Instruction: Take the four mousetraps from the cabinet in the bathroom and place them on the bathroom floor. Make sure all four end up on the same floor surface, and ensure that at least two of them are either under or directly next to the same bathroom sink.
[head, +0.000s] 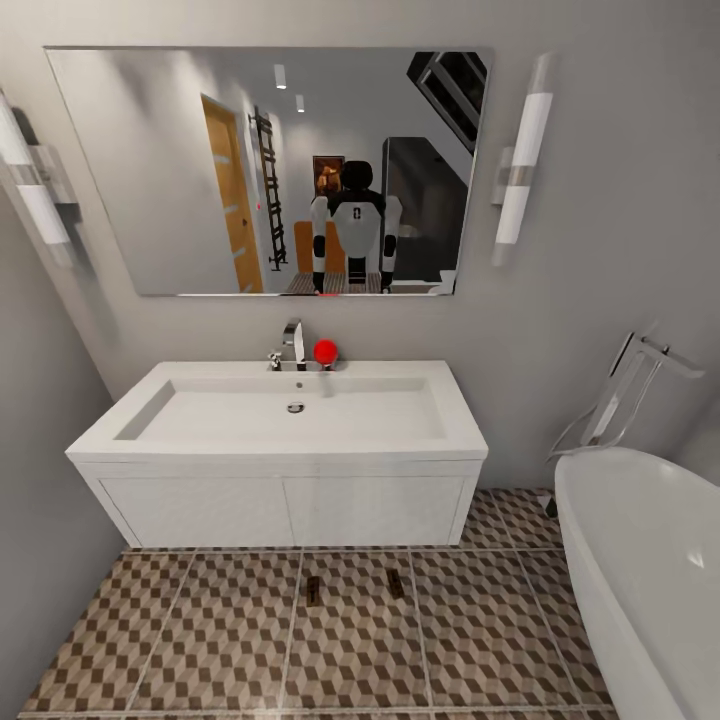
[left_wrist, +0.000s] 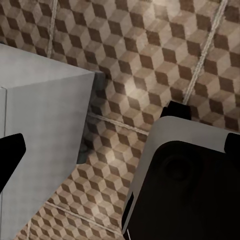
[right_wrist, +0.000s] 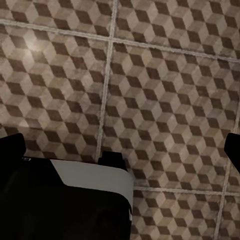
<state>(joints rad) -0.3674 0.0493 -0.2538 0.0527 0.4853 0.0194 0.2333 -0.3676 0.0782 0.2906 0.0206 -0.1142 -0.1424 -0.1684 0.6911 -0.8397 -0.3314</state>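
Note:
Two mousetraps lie flat on the bathroom floor (head: 200, 640) just in front of the sink's vanity: one mousetrap (head: 313, 590) to the left, the other mousetrap (head: 396, 585) to the right. The sink (head: 296, 412) is a wide white basin with a chrome tap (head: 293, 345) on a white wall-hung vanity (head: 285, 510). The cabinet is in view. My left gripper (left_wrist: 120, 150) hangs open over cube-patterned tiles, holding nothing. My right gripper (right_wrist: 122, 147) is also open and empty above the tiles.
A white bathtub (head: 650, 570) with a chrome floor tap (head: 625, 395) fills the right side. A mirror (head: 270, 170) over the sink reflects my own body. A red round object (head: 325, 351) sits by the tap. A pale grey box (left_wrist: 45, 150) stands beside the left gripper.

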